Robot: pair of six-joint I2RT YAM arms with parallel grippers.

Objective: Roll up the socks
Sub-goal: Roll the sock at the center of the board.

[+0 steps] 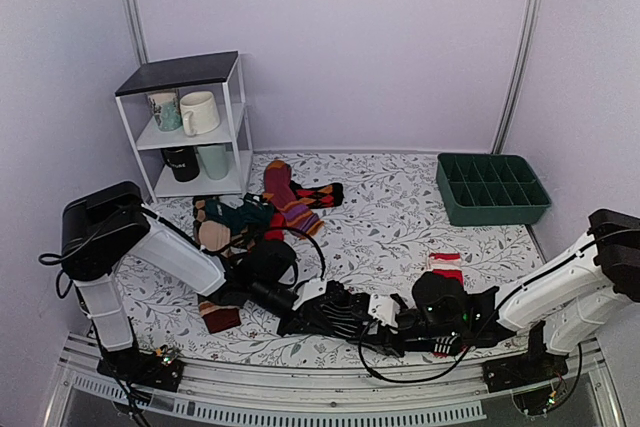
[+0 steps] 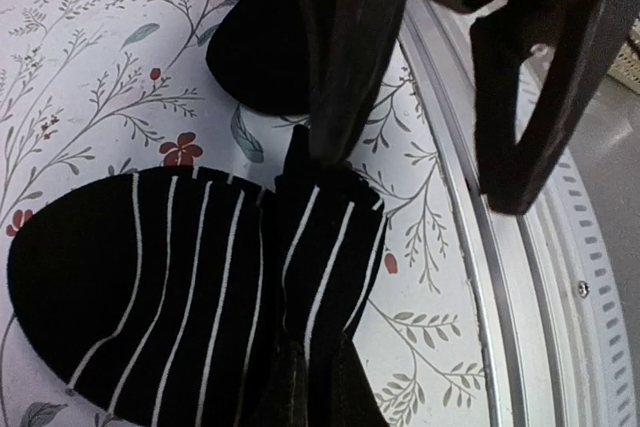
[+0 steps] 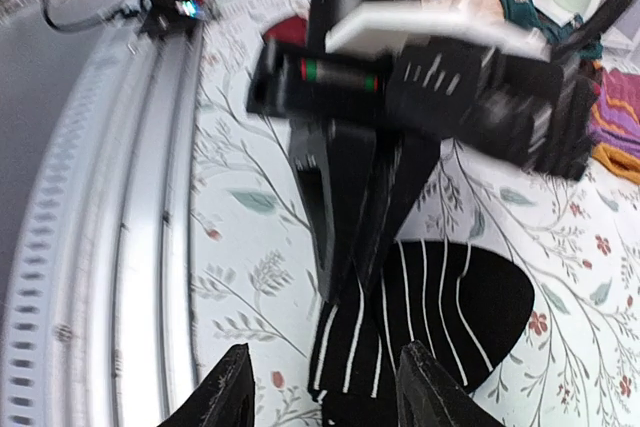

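Rolling is barely starting: at six o'clock on the table [image 1: 400, 217] the left gripper [image 2: 305, 377] is pinching the mostly flat socks [image 2: 150, 287], the right gripper [image 3: 330, 392] hovering open, empty.

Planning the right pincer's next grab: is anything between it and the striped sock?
Nothing visible. The open right pincer hangs right at the striped sock; the left pincer pinches that sock just beyond.

Left tool [image 3: 345, 292] pinched shut, angled down, right tool [image 3: 325, 362] facing it, jaws parted
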